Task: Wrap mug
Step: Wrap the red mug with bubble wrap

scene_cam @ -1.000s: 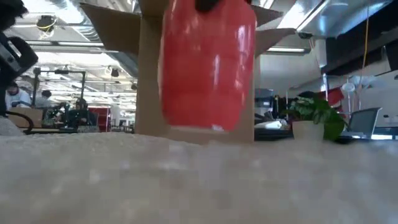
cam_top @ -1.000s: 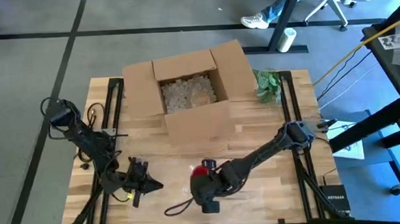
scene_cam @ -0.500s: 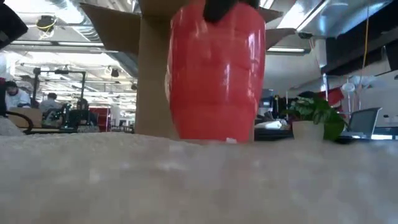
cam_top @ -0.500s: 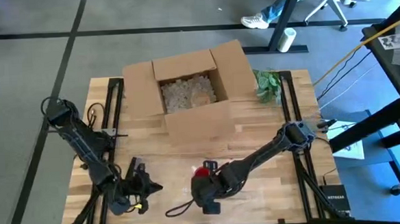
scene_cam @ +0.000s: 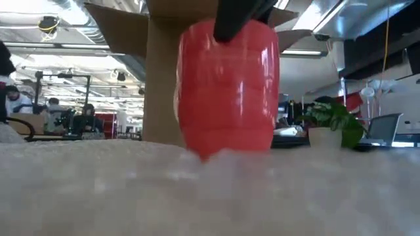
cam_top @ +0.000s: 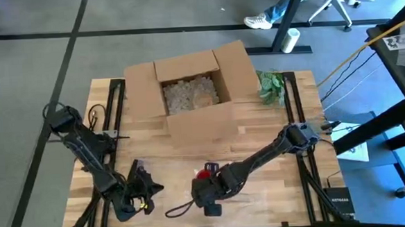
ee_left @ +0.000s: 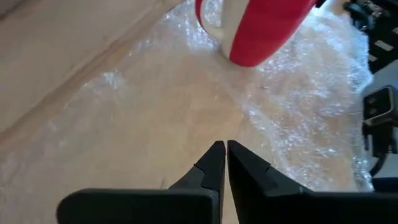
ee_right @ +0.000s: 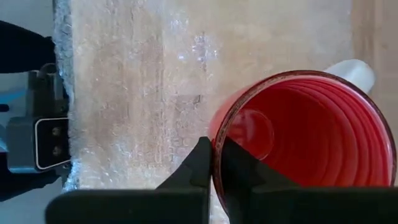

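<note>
Red mug (scene_cam: 226,88) is down now: half a second back its base sat on the edge of the bubble wrap (ee_left: 298,106), a second back it hung clear above the sheet, and now its bottom presses into the wrap at the near middle of the table (cam_top: 259,135). The right gripper (ee_right: 214,163) has its fingers pinched on the mug's rim, one inside and one outside, so it is not released yet. The white handle points away from that gripper. Over the same second the left arm has swung nearer and lower on the left side, and the left gripper (ee_left: 221,163), fingers closed with nothing between them, now points along the table toward the mug from just off the sheet's left edge. Behind, the cardboard box (cam_top: 191,93) with packing filler stands open. To my eye, placing is about finished; folding the wrap over the mug is the part left.
</note>
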Controlling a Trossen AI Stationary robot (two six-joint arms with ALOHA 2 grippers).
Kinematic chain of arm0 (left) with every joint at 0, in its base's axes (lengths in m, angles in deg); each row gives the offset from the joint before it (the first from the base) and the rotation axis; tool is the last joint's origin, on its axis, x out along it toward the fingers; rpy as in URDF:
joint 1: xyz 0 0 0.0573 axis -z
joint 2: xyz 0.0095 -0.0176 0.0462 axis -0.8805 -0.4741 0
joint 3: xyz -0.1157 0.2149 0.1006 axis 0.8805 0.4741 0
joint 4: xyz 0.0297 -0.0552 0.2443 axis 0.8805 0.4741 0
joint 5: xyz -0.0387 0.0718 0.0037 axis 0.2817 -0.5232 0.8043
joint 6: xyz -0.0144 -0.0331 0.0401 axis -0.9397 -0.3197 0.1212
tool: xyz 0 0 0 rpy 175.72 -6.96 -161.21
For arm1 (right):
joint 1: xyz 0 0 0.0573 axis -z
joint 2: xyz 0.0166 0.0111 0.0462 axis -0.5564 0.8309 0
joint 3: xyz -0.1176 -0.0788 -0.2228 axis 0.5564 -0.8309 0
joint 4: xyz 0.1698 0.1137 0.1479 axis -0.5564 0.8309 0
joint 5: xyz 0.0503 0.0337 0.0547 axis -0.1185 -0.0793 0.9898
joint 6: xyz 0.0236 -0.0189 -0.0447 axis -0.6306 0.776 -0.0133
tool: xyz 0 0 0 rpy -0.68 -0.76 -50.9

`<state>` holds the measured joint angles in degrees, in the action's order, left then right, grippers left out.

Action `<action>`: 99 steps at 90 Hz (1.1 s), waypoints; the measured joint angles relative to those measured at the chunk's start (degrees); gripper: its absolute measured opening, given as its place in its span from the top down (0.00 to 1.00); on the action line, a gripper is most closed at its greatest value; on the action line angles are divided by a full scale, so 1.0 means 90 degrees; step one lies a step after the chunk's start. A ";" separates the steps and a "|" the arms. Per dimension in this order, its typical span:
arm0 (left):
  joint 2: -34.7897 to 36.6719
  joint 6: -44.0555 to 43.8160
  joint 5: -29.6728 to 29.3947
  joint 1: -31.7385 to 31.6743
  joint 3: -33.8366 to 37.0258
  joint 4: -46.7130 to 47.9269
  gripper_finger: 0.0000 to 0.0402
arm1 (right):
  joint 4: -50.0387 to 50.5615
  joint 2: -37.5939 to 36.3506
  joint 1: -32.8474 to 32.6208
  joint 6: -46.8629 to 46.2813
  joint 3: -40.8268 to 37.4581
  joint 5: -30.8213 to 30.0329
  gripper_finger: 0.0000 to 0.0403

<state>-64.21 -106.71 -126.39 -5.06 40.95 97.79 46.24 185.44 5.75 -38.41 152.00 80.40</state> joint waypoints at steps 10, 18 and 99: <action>-0.0012 -0.0087 -0.0002 0.0002 0.0000 -0.0028 1.00 | -0.0139 0.0074 0.0005 0.0030 0.0000 0.0046 1.00; -0.0012 -0.0074 -0.0002 0.0002 0.0000 -0.0054 1.00 | -0.0132 0.0074 0.0000 0.0004 0.0000 0.0036 0.99; -0.0009 0.0029 -0.0002 0.0000 0.0002 -0.0036 1.00 | 0.0371 -0.0819 -0.0127 -0.0174 0.0002 -0.0717 0.76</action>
<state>-64.29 -106.44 -126.42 -5.06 40.97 97.47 49.58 178.07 4.61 -39.97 152.02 73.94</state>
